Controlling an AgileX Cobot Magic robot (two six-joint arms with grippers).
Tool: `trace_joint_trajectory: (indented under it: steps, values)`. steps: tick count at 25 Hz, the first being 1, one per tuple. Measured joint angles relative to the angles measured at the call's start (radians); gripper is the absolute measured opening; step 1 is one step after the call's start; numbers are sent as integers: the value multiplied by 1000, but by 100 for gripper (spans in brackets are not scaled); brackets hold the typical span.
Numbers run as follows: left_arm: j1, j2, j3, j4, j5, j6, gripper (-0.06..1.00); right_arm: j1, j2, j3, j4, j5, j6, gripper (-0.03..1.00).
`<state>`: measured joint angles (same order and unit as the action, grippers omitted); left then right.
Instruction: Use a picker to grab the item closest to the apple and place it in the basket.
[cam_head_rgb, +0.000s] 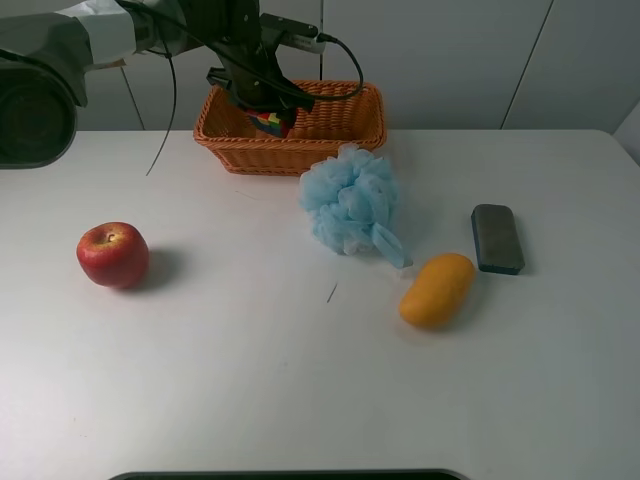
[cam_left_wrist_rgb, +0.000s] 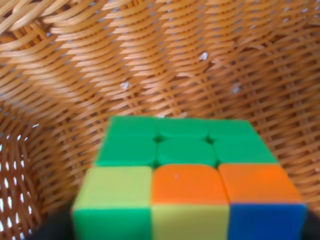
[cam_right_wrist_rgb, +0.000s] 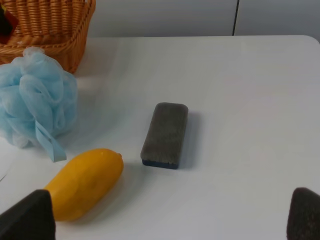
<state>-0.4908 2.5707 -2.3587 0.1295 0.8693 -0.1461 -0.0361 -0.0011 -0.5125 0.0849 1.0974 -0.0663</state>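
A red apple (cam_head_rgb: 113, 255) sits at the left of the white table. An orange wicker basket (cam_head_rgb: 345, 130) stands at the back centre. My left gripper (cam_head_rgb: 262, 100) reaches down into the basket, opening around a multicoloured Rubik's cube (cam_head_rgb: 268, 123). In the left wrist view the cube (cam_left_wrist_rgb: 190, 185) fills the lower frame against the basket's woven wall (cam_left_wrist_rgb: 160, 65), with a dark fingertip (cam_left_wrist_rgb: 52, 231) just showing beside it. My right gripper (cam_right_wrist_rgb: 170, 220) is open and empty, with only its dark pads (cam_right_wrist_rgb: 27, 217) in view, well above the table's right side.
A light blue bath pouf (cam_head_rgb: 350, 203) lies just in front of the basket. A yellow mango (cam_head_rgb: 437, 289) and a grey board eraser (cam_head_rgb: 497, 238) lie to the right. All three show in the right wrist view: pouf (cam_right_wrist_rgb: 35, 100), mango (cam_right_wrist_rgb: 85, 182), eraser (cam_right_wrist_rgb: 165, 134).
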Motion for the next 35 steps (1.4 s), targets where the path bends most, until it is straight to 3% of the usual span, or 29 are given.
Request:
trace_joint_trajectory:
  steps: [7, 14, 21, 25, 35]
  values:
    - [2, 0, -63, -21, 41, -12, 73, 0, 0, 0, 0, 0, 0, 70]
    - [2, -49, -208, -39, 316, -7, 73, 0, 0, 0, 0, 0, 0, 70]
    - [2, -212, -179, -82, 346, 44, 74, 0, 0, 0, 0, 0, 0, 70]
    - [2, -365, -31, -116, 346, 64, 74, 0, 0, 0, 0, 0, 0, 70]
    - [2, -991, 725, -118, 349, 116, 74, 0, 0, 0, 0, 0, 0, 70]
